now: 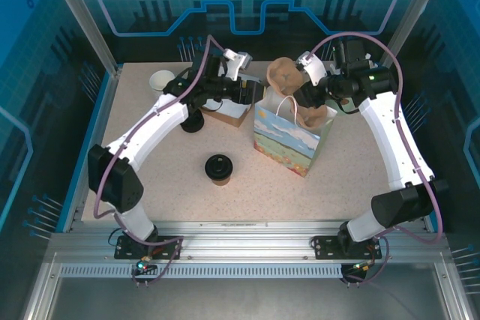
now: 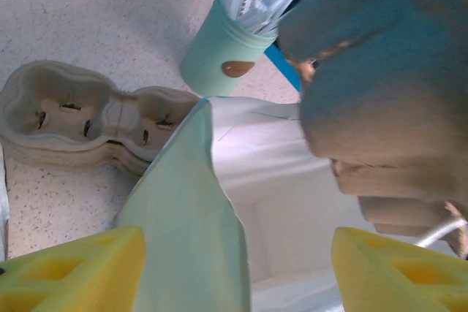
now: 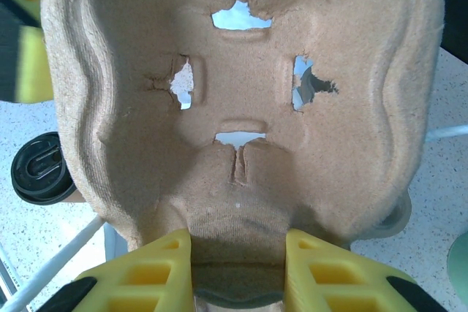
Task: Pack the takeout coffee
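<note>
On table (image 1: 165, 196) in front of bag (image 1: 285, 140), lidded coffee (image 1: 218, 168) stands outside it; I see right gripper (image 3: 238, 272) clamping carrier (image 3: 241, 107) at bag mouth, left gripper (image 2: 234, 268) wide astride bag's rim.

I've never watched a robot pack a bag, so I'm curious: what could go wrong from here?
The pulp cup carrier, pinched at one end by the right fingers, hangs at the mouth of the gift bag and might snag its rim or handle. The left fingers straddle the bag's wall without visibly clamping it, so the bag could shift or tip.
</note>
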